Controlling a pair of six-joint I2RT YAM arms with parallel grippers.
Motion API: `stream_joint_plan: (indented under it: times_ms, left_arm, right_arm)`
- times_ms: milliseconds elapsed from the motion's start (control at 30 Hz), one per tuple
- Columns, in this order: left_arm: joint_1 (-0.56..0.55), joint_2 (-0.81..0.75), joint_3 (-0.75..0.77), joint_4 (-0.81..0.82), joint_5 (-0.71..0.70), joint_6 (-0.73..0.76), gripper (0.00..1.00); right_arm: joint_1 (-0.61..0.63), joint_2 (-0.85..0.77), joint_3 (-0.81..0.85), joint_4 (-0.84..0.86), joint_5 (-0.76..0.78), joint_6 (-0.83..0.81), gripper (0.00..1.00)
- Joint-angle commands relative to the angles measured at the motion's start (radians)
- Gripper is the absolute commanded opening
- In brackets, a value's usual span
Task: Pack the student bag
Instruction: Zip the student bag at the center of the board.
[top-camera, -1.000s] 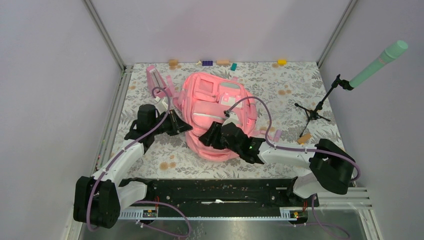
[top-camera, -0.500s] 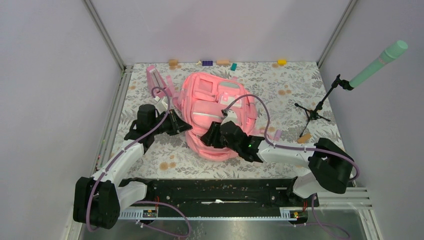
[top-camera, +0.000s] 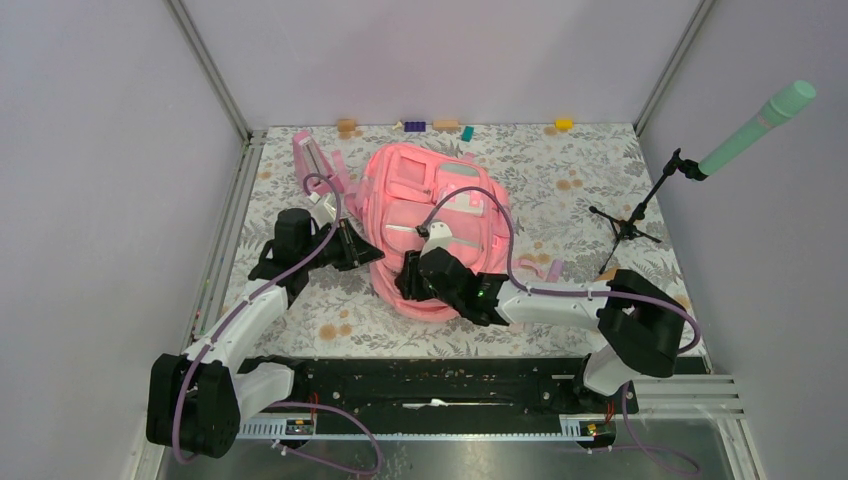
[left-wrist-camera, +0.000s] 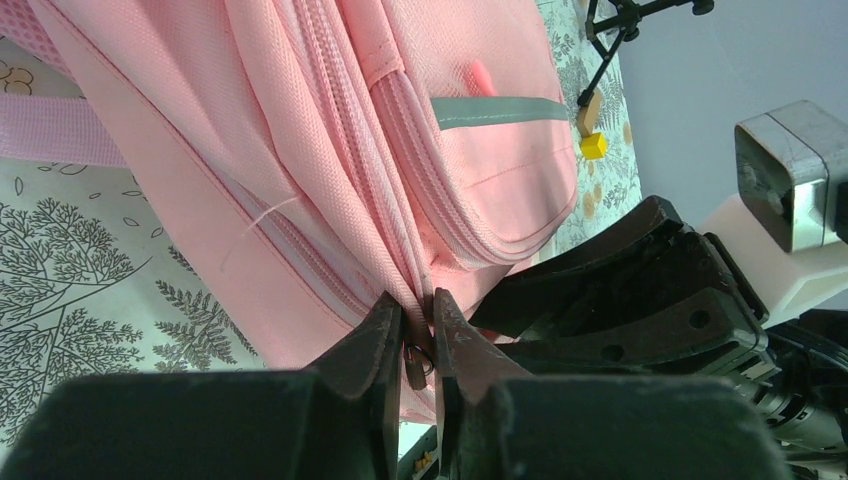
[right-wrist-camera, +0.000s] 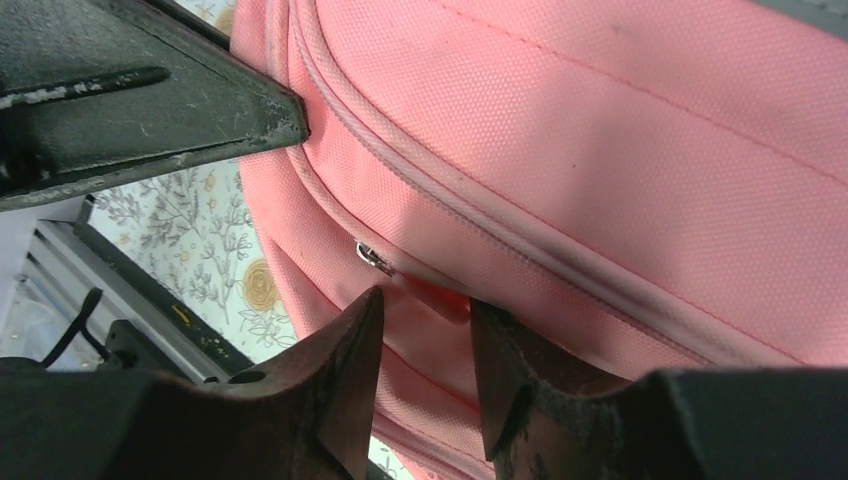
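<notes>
While my left pincer (left-wrist-camera: 418, 318) is nipped nearly shut, its two fingers hold the student bag (left-wrist-camera: 300, 120) by the zip seam (left-wrist-camera: 340, 200) along its side. A small metal ring (left-wrist-camera: 421, 358) is caught between the tips. Beyond that pincer the bag's pink fabric rises and fills most of what I see. To one side of it the flowered cloth (left-wrist-camera: 90, 270) of the table shows.

My right pincer (right-wrist-camera: 425, 310) stands half wide, fingers apart, nosed up against the bag's near end. Just ahead of one finger sits a silver slider (right-wrist-camera: 372, 258) on a zip line. Between the fingers a pink tab (right-wrist-camera: 440, 296) pokes out; whether the pads touch it I cannot tell, the gap being so dim.

Seen from above, the bag lies flat on the cloth between my two pincers, the left one at its left edge and the right one on its near end, both low against the fabric.
</notes>
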Motion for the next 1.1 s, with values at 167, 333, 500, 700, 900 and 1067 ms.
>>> stream_joint_plan:
  times_ms: [167,333,500,700,900,1067]
  left_arm:
    - [-0.017,-0.047,0.036,0.069,0.119,0.015,0.00]
    - [-0.017,-0.049,0.042,0.055,0.099,0.031,0.00]
    - [-0.017,-0.061,0.052,0.003,0.051,0.060,0.00]
    - [-0.015,-0.083,0.063,-0.042,-0.015,0.098,0.00]
    - [-0.008,-0.088,0.068,-0.062,-0.048,0.110,0.00]
    - [0.003,-0.093,0.072,-0.072,-0.068,0.118,0.00]
  right_arm:
    - [-0.004,0.016,0.089,0.004,0.087,-0.157,0.25]
    - [-0.004,-0.001,0.073,-0.007,0.070,-0.151,0.01]
    - [-0.004,-0.042,0.043,-0.041,0.084,-0.145,0.00]
    - [-0.004,-0.114,0.005,-0.135,0.169,-0.147,0.00]
    - [-0.004,-0.178,-0.030,-0.214,0.247,-0.155,0.00]
    - [-0.006,-0.202,-0.062,-0.236,0.292,-0.158,0.00]
